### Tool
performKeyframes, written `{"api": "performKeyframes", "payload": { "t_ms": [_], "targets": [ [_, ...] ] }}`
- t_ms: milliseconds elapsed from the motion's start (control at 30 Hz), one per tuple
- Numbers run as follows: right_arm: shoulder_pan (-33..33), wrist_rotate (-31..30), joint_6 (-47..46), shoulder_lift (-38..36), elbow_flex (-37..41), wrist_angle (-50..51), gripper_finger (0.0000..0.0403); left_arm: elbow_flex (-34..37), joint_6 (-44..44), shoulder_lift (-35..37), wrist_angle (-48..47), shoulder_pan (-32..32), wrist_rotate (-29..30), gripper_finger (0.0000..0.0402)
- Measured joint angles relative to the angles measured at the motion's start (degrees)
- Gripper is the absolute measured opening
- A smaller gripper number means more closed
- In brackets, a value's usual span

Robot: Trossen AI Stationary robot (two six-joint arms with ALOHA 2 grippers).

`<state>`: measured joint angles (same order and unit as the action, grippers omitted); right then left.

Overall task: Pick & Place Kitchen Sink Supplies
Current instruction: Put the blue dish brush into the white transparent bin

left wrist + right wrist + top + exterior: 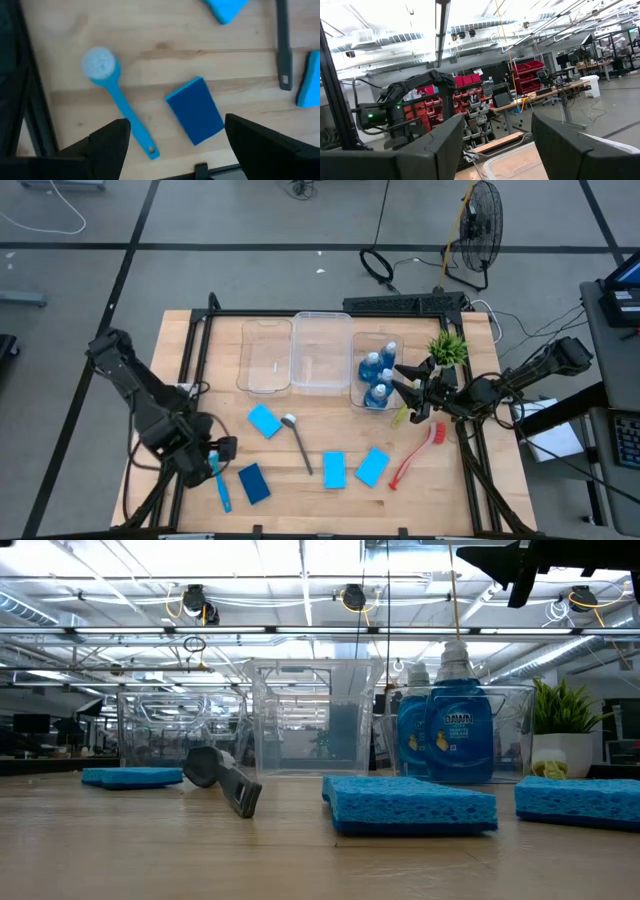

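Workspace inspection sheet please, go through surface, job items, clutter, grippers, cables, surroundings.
Surface: wooden table, black frame.
Job's things: blue bottles in the right clear bin; three light sponges and one dark sponge loose; blue brush, grey brush, red brush, yellow-green brush on the table.
Clutter: potted plant.
Grippers: left gripper open above the blue brush and dark sponge; right gripper open, raised beside the bottles' bin.
Cables: loops on the floor.
Surroundings: fan.
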<state>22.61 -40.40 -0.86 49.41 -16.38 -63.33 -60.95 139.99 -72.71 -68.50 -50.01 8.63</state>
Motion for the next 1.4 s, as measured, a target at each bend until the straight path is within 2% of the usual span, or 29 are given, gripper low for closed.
{"api": "performKeyframes", "payload": {
  "t_ms": [100, 200, 333, 567, 900, 1133, 1400],
  "targets": [
    [0.0, 0.0, 0.0, 0.0, 0.0, 0.0, 0.0218, 0.4, 5.4, -0.3, -0.4, -2.6, 0.3, 0.0330],
    [0.0, 0.0, 0.0, 0.0, 0.0, 0.0, 0.0217, 2.4, 7.1, -1.2, 0.2, -3.4, -0.8, 0.0326],
    [0.0, 0.0, -1.1, 0.0, 0.0, -0.1, 0.0220, 5.8, 7.2, -2.3, 4.9, -3.0, -1.7, 0.0317],
    [0.0, 0.0, -10.6, 0.0, 0.0, -0.1, 0.0219, 11.9, 8.0, -2.7, 12.5, -3.0, -5.7, 0.0307],
    [0.0, 0.0, -10.5, 0.0, 0.0, -0.1, 0.0219, 20.8, 8.3, -2.7, 23.4, -3.4, -7.1, 0.0318],
    [0.0, 0.0, -10.5, 0.0, 0.0, -0.2, 0.0217, 25.4, 8.0, -2.7, 26.7, -3.4, -7.1, 0.0328],
    [0.0, 0.0, -10.5, 0.0, 0.0, -0.3, 0.0215, 29.2, 7.1, -2.6, 29.6, -3.3, -6.5, 0.0315]
  ]
}}
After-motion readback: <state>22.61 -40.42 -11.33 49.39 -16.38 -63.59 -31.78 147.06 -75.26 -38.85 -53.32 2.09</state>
